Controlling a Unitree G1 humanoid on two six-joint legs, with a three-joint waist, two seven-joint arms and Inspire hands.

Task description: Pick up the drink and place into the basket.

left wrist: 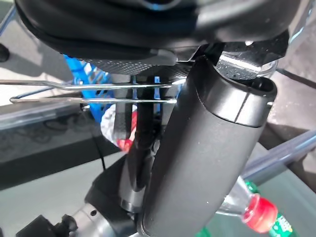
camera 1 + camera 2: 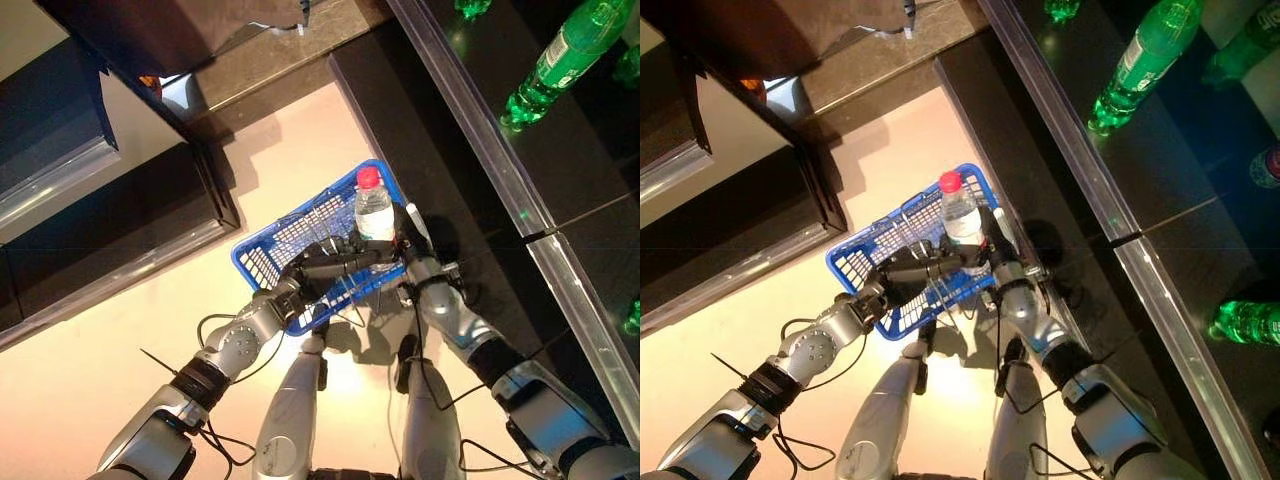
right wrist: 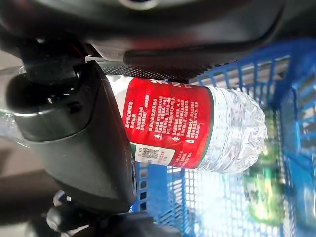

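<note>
Bottle (image 2: 374,210) was held upright over the blue basket (image 2: 262,258), right hand (image 2: 410,240) curled around its labelled middle.
Clear ribbed plastic was judged light, slippery and crushable, best gripped at the label; left hand (image 2: 325,262) was closed on the wire handles (image 1: 94,92). Basket contents could not be told.

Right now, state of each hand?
Left hand: shut on the basket's wire handle.
Right hand: shut on the water bottle, over the blue basket.

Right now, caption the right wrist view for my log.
Right hand grips a red-labelled water bottle over the blue basket.
</note>
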